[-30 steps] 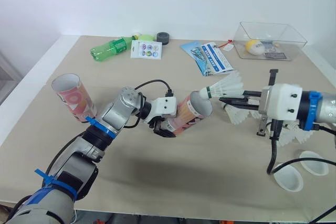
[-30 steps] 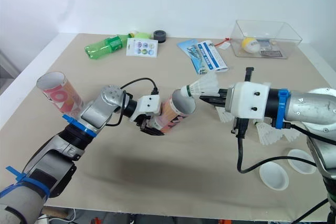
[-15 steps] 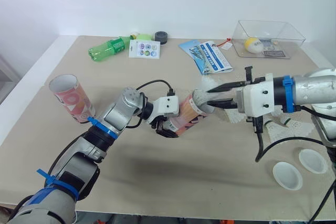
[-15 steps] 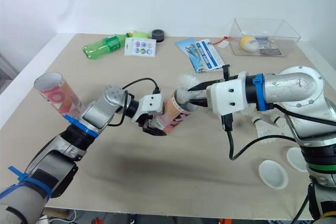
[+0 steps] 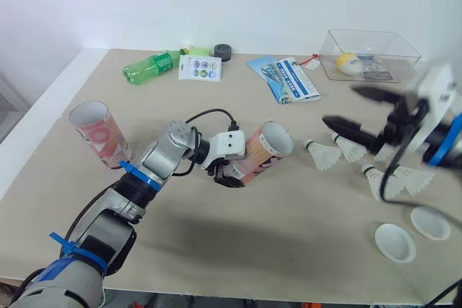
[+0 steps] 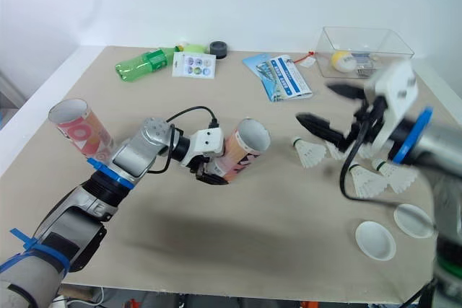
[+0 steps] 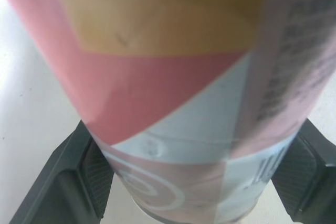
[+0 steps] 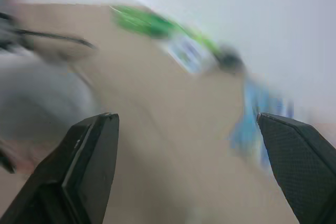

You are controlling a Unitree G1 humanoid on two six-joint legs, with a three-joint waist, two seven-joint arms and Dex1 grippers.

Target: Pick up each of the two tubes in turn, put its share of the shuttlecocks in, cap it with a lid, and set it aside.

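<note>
Here, left gripper: near the table's centre, its black fingers clamped on either side of the held tube at its lower end.
Held tube: pink and orange, tilted, open mouth raised toward 3 o'clock; what is inside cannot be made out.
Right gripper: raised off the table at 3 o'clock of the held tube and well apart from it; its fingers are spread wide with nothing between them.
Second tube: near the table's 9 o'clock edge, open mouth up, leaning a little, nothing touching it.
Shuttlecocks: loose on the table around 3 o'clock; the nearest shuttlecock lies beside the held tube's mouth, a second shuttlecock just beyond it, a third shuttlecock toward 4 o'clock.
Lids: one white lid and another lid side by side at 4 o'clock, near the front edge.
Far edge: green bottle at 11 o'clock, booklet at 12, clear box at 1 o'clock.
</note>
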